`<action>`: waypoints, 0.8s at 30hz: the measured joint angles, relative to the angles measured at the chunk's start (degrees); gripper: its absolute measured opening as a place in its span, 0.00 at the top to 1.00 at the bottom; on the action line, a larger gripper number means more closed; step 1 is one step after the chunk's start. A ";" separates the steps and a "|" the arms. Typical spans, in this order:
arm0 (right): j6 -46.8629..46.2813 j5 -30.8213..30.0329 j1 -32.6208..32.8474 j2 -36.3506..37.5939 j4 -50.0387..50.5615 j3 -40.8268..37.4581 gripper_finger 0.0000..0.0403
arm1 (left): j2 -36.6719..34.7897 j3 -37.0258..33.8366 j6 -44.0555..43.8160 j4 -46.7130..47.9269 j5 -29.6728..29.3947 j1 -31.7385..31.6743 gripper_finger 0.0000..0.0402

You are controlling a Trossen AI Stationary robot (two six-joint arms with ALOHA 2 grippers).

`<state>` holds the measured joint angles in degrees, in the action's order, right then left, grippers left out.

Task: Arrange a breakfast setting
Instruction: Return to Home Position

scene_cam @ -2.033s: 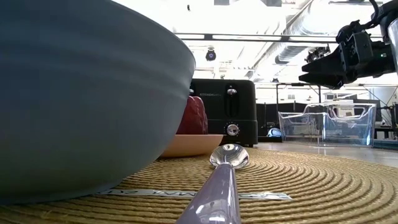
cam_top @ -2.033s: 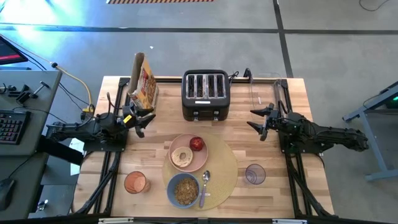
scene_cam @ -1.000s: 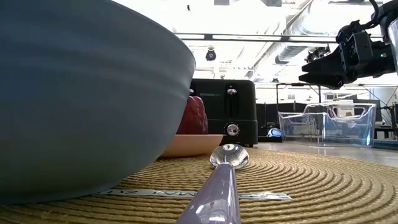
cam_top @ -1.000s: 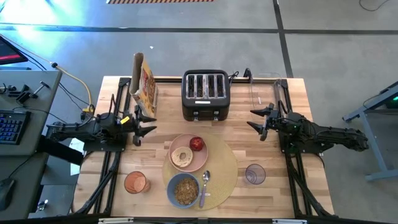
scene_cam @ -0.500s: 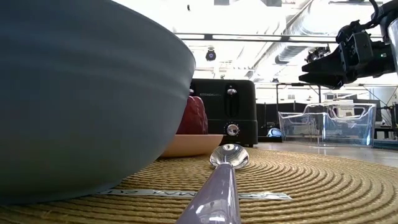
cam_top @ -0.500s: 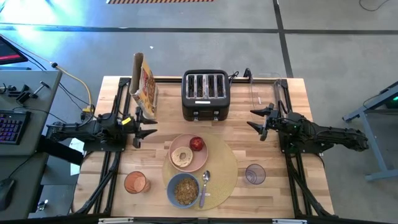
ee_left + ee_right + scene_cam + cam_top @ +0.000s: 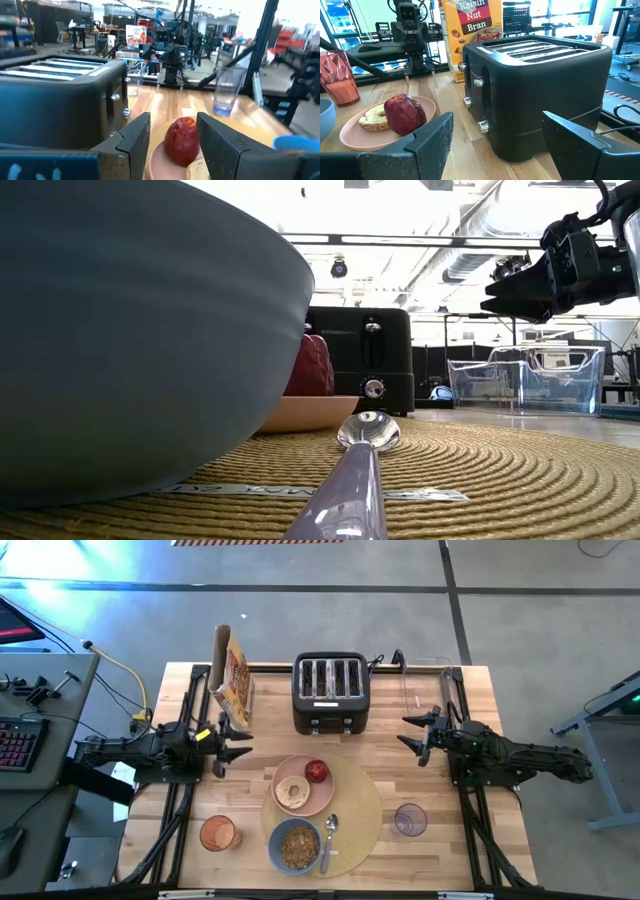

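The left gripper (image 7: pixel 240 743) hangs over the wooden table (image 7: pixel 430 780) with its 2 fingers apart and nothing in them. The right gripper (image 7: pixel 405 732) faces it from the other side, wide open and empty too.

Between the 2 grippers sits the round pink plate (image 7: pixel 322 796). The tan bagel (image 7: pixel 284 790) and the shiny red apple (image 7: pixel 317 771) lie on it, side by side. The plate rests on the round tan woven placemat (image 7: pixel 360 810).

Farther from both grippers, the blue bowl (image 7: pixel 272 845) of cereal is on the mat. The small metal spoon (image 7: pixel 328 838) lies just beside it, ready to scoop.

The orange cup (image 7: pixel 218 833) stands off the mat on the left gripper's side. The clear purplish glass (image 7: pixel 409 819) stands on the right gripper's side.

I think breakfast is all set. The hands are open and away from the food so they bump nothing.
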<state>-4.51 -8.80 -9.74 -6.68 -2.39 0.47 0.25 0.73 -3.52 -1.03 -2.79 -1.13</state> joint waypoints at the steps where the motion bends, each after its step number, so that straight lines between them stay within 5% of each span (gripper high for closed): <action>1: 0.00 0.00 -0.02 0.00 -0.02 0.00 0.29 | 0.00 0.00 -1.48 -0.17 0.00 0.00 0.62; 9: 0.02 0.00 -0.02 0.00 0.00 0.00 0.29 | 0.00 0.00 -11.28 -0.16 0.02 0.00 0.62; 24: 0.02 -0.02 0.00 0.00 0.00 0.00 0.29 | 0.00 0.00 -12.42 -0.12 0.02 0.00 0.62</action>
<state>-4.49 -8.82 -9.74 -6.68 -2.40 0.47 0.25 0.73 -15.94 -1.14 -2.76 -1.13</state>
